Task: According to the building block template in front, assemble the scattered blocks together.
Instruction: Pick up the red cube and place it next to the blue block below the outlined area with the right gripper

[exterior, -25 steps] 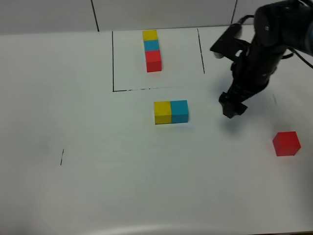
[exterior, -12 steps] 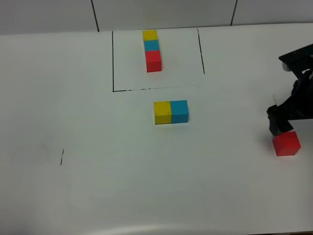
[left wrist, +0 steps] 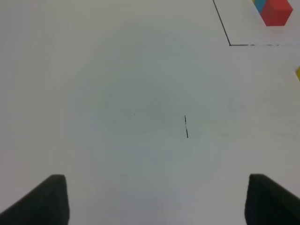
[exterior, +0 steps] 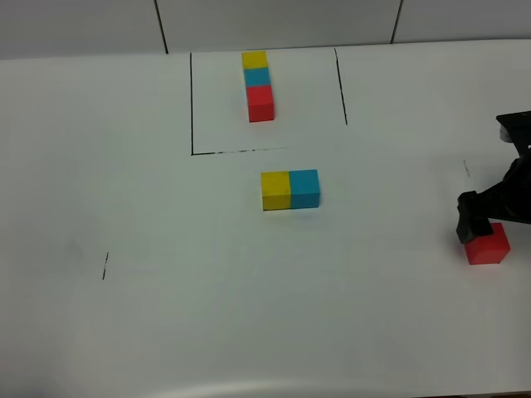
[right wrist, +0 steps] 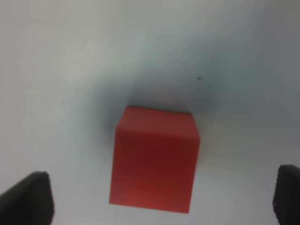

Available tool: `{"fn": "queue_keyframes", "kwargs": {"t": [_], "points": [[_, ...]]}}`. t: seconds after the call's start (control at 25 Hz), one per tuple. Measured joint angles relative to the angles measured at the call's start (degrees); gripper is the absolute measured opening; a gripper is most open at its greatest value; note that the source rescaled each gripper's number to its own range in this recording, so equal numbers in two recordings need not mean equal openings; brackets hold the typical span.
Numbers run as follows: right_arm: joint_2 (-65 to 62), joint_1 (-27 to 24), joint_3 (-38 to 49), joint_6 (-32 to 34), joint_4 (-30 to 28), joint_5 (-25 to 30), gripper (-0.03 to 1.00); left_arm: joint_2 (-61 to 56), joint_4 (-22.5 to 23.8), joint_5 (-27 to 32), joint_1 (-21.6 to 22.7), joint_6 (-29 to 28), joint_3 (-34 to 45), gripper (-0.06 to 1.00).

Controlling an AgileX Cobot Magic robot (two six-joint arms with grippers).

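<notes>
The building block template is a row of yellow [exterior: 255, 60], cyan-blue [exterior: 258, 76] and red [exterior: 260, 104] cubes inside a pen outline [exterior: 192, 99]. Of the scattered blocks, the yellow block [exterior: 275, 190] and the cyan-blue block [exterior: 304, 187] sit side by side and touching, just in front of the outline. The red block [exterior: 488, 245] lies alone at the far right. My right gripper [exterior: 479, 222] hangs open right over it; in the right wrist view the red block [right wrist: 154, 159] sits between the spread fingertips [right wrist: 26, 197]. My left gripper [left wrist: 157, 201] is open over bare table.
A short pen tick [exterior: 105, 265] marks the table at the left, also seen in the left wrist view as a tick [left wrist: 186, 126]. The template's red cube [left wrist: 276, 11] shows at the corner of that view. A wall runs behind the table's far edge.
My right arm has swung from beside the yellow and cyan-blue pair out to the far right and come down over the red block. The blocks have not moved.
</notes>
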Motion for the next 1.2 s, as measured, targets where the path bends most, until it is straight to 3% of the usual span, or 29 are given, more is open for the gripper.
{"fn": "queue_keyframes", "kwargs": {"t": [0.24, 0.96, 1.2], "points": [[2.7, 0.0, 0.0, 3.9, 0.5, -1.9, 0.92, 0.0, 0.0, 0.0, 0.0, 0.0, 0.0, 0.63], [7.9, 0.0, 0.6, 4.2, 0.2, -3.1, 0.82, 0.0, 0.0, 0.0, 0.0, 0.0, 0.0, 0.63], [8.5, 0.0, 0.6, 4.1, 0.2, -3.4, 0.75, 0.0, 0.0, 0.0, 0.0, 0.0, 0.0, 0.63]]}}
